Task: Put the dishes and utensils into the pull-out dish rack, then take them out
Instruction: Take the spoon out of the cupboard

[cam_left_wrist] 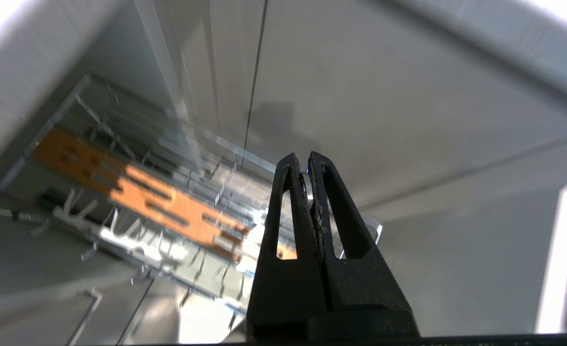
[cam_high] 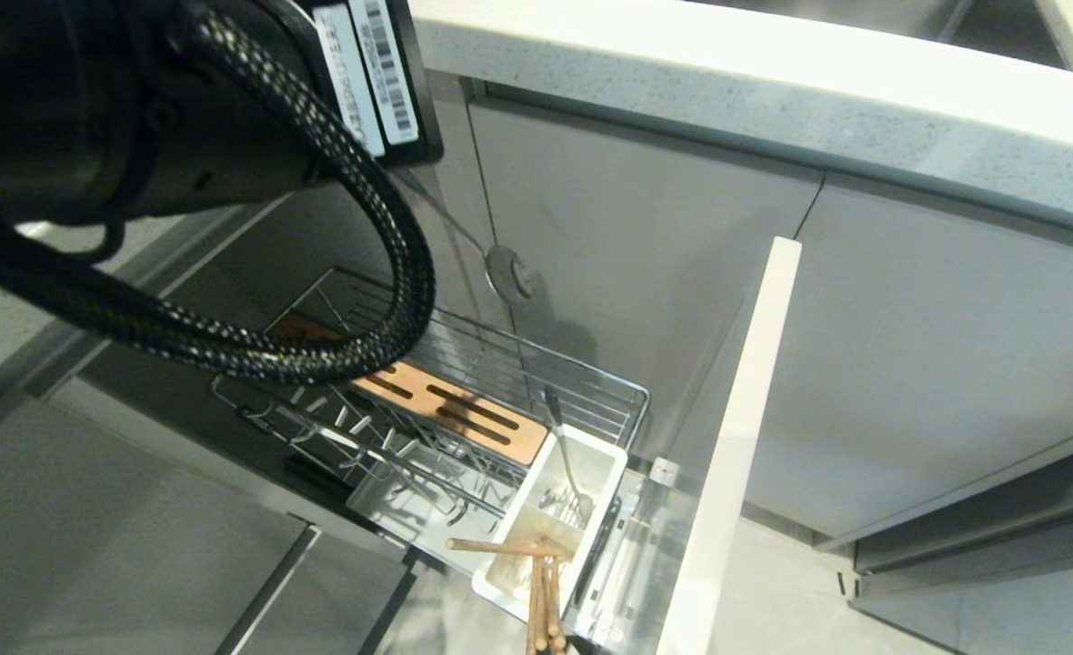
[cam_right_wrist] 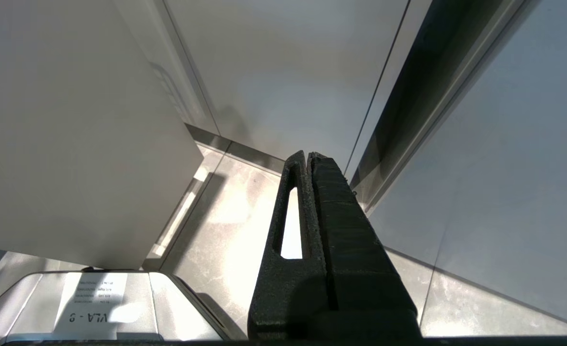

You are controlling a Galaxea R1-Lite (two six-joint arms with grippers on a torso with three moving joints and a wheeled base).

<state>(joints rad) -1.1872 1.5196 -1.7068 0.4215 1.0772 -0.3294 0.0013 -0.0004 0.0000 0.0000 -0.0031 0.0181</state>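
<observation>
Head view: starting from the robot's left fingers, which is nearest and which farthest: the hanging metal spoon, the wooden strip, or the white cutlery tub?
1. Spoon: hangs from the shut left fingers, above the rack.
2. Wooden strip: lower down, mid-rack.
3. White cutlery tub: at the rack's front end, farthest.

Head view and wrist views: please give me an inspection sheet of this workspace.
Surface: only a pale speckled countertop edge shows.
Job's things: pulled-out chrome wire dish rack, no dishes; thin wooden chopsticks in its white plastic tub; long-handled shiny metal spoon hanging above.
Clutter: another metal utensil in the tub.
Hands: left hand shut, apparently on the spoon; right hand shut, parked.
Cables: black braided cable over the rack.
Surroundings: grey cabinet fronts.
</observation>
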